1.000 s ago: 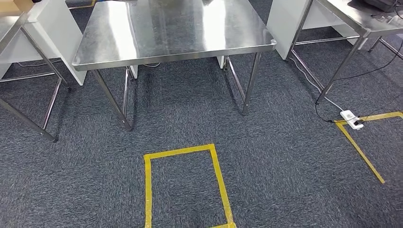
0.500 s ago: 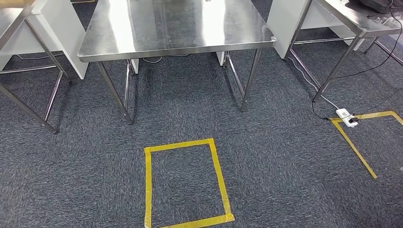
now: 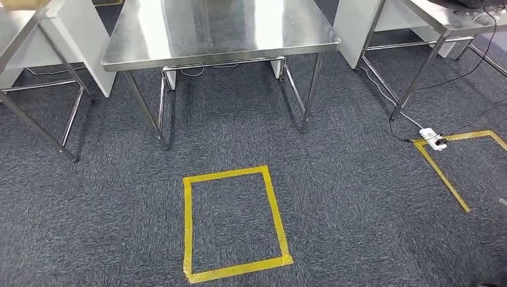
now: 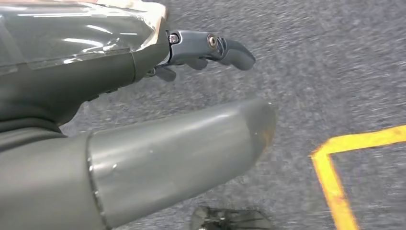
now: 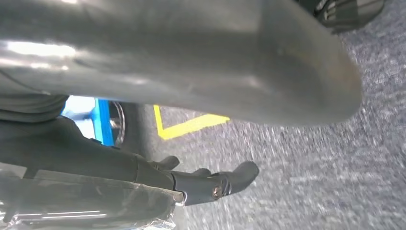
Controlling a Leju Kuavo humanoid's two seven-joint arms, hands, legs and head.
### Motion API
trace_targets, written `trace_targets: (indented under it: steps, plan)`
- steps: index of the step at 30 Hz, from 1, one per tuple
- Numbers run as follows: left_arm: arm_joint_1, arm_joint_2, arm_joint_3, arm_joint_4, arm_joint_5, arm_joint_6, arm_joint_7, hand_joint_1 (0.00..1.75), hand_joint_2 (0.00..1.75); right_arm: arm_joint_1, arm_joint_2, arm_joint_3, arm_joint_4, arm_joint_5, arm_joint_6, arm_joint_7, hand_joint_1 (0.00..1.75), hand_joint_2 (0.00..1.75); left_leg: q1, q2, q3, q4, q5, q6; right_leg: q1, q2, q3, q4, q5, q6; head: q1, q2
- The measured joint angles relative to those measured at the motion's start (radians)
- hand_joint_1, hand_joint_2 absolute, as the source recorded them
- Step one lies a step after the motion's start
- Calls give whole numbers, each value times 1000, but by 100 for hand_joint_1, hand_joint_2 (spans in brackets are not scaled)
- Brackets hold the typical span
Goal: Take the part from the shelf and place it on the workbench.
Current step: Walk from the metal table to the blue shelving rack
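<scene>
The steel workbench (image 3: 197, 30) stands ahead of me in the head view, and the part of its top that I see is bare and shiny. No part or shelf appears in any frame. My left hand (image 4: 119, 96) hangs over the grey carpet with its thumb and dark fingers (image 4: 210, 48) apart and nothing between them. My right hand (image 5: 119, 163) hangs the same way, its fingers (image 5: 225, 182) stretched out and holding nothing.
A yellow tape rectangle (image 3: 187, 221) marks the carpet in front of the workbench. A second tape outline (image 3: 442, 173) lies to the right, by a white power strip (image 3: 431, 139) and its cable. Steel table legs stand at the left (image 3: 36, 113) and right (image 3: 418, 72).
The whole picture has shifted: the workbench and tape rectangle now sit higher in the view and the rectangle's near edge has come into sight, so the camera has moved.
</scene>
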Motion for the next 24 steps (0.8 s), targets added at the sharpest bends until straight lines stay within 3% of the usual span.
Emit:
trace_targets:
  steps: [1,3,4,5,6,9,11,13,17,20,24]
  plan:
    - [2,1,1,0,1,1,1,0,0,1,1,1,0,1,0,-1,0,0,3,-2,-16,45,-47,-5,-3,-2,-9,0,10,-11,-2,0]
    - [3,3,3,0,2,4,2,0,0,2,2,2,0,2,1,-2,0,0,7,-6,-56,174,-145,-12,3,-5,-27,1,28,-21,-4,0]
    - [4,4,4,0,2,5,3,0,0,2,3,2,0,2,3,-3,0,0,9,-8,-67,228,-168,-15,4,-6,-36,2,36,-20,-4,0]
    - [4,5,5,0,2,6,4,0,0,3,4,2,0,2,4,-4,0,0,10,-8,-63,250,-170,-17,5,-6,-44,4,43,-18,-4,0]
    - [5,6,6,0,2,7,6,0,0,4,5,2,0,2,6,-6,0,0,12,-8,-38,232,-154,-18,5,-6,-53,7,49,-15,-4,0]
    - [4,9,7,0,0,8,11,0,0,4,6,2,0,1,10,-12,0,0,16,-12,106,30,-86,-13,7,-5,-71,19,58,-5,-5,0]
    - [4,11,7,0,-1,9,12,0,0,3,8,3,0,0,13,-14,0,0,13,-15,142,-34,-76,-3,12,-4,-79,24,65,6,-4,0]
    - [4,12,7,0,-4,12,8,0,0,1,8,3,0,-1,13,-14,0,0,7,-15,134,-40,-70,8,17,-4,-84,18,74,21,-2,0]
    - [5,9,7,0,-11,18,-5,0,0,2,8,3,0,-6,9,-9,0,0,-3,-13,125,-62,-47,12,26,-5,-98,0,58,6,6,0]
    - [6,5,7,0,-16,17,-8,0,0,3,8,3,0,-8,7,-8,0,0,-14,-13,117,-60,-39,28,19,-4,-100,-9,98,30,8,0]
    - [6,2,7,0,-17,16,-11,0,0,4,8,3,0,-10,6,-8,0,0,-20,-13,109,-54,-33,37,13,-3,-98,-12,116,38,8,0]
